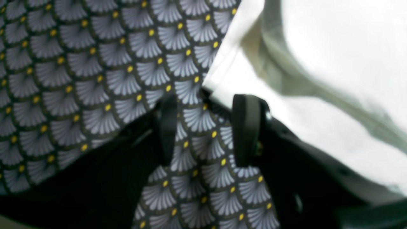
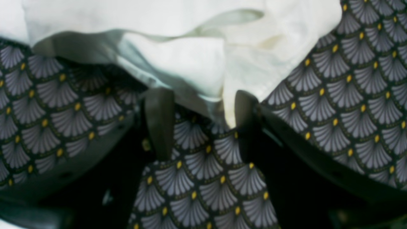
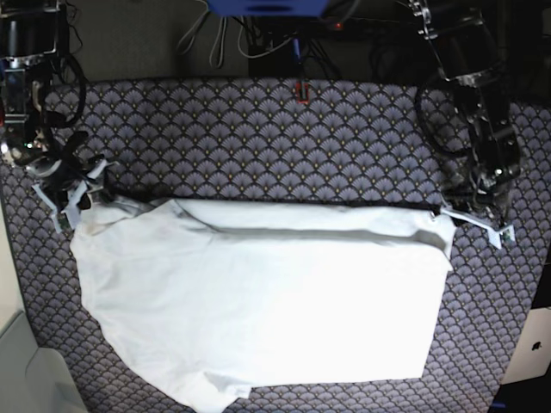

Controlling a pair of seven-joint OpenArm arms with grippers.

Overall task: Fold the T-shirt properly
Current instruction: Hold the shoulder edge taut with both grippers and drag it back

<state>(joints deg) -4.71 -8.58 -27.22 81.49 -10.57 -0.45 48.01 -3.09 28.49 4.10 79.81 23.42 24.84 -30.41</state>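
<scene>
The surface wears a dark cloth printed with grey fans and yellow dots, reaching from one claw to the other and past both. Behind the claws, cables trail under a blue object at the far edge. The T-shirt lies spread white between the two claws, its far edge folded over into a long band running from claw to claw. The left claw stands part open, patterned cloth showing between its pads, a shirt corner just ahead, not gripped. The right claw is also parted, bunched shirt cloth reaching between its pads, unpinched.
</scene>
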